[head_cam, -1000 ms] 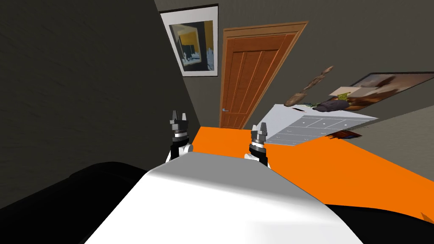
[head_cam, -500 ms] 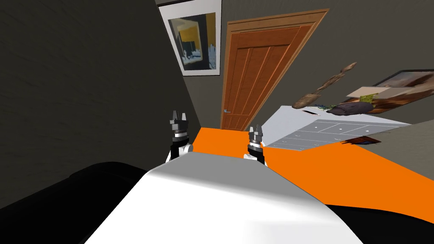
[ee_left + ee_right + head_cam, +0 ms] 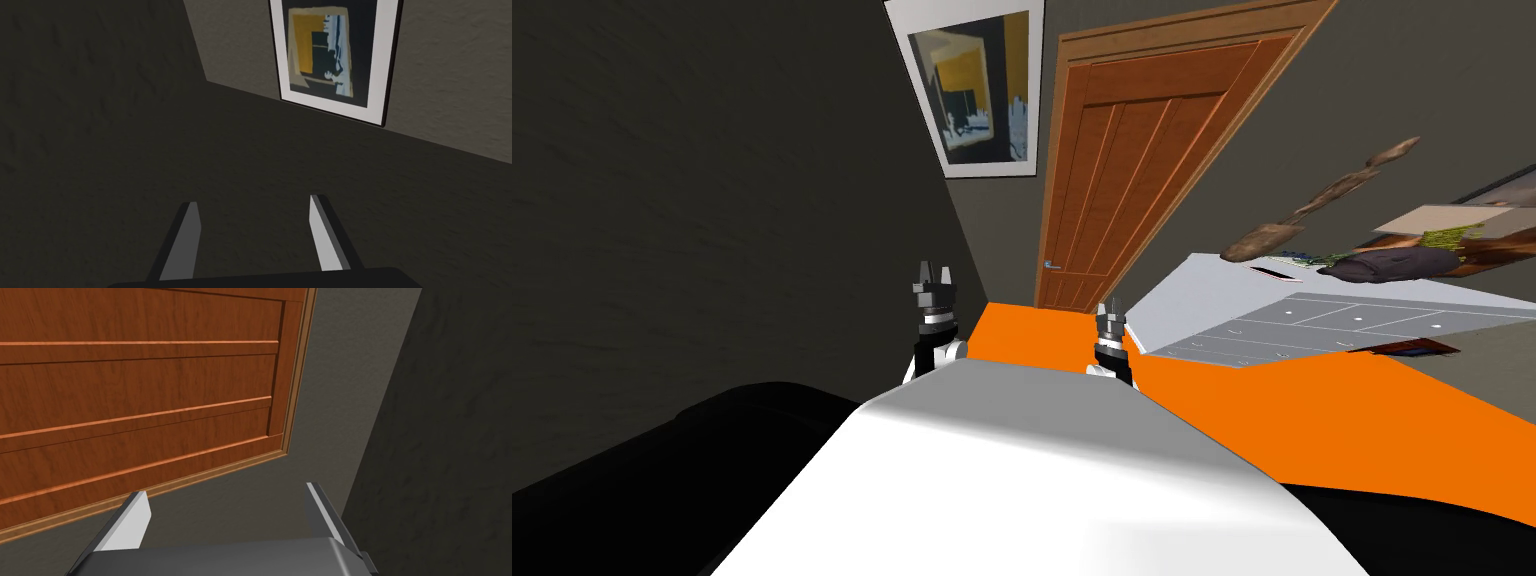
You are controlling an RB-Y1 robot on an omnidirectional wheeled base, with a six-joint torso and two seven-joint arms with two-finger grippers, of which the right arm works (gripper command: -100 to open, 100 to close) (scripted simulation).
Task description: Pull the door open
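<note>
Standing shut beyond the orange floor (image 3: pixel 1312 400), the brown panelled door (image 3: pixel 1132 170) shows its handle (image 3: pixel 1052 265) in the head view; the right wrist view adds panel grooves and the frame (image 3: pixel 295 388) corner. The right hand (image 3: pixel 225 498) is spread, short of the door; the left hand (image 3: pixel 934 275) is spread beside the wall (image 3: pixel 712 200).

Rolled head camera looks forward at the far-off wooden door (image 3: pixel 1132 170) — right wrist camera faces one door corner, left wrist camera the framed picture (image 3: pixel 977 85) beside it.

Orange floor (image 3: pixel 1362 430), pale grey chest of drawers (image 3: pixel 1312 325) standing on it, brown ornaments (image 3: pixel 1262 240) on top
</note>
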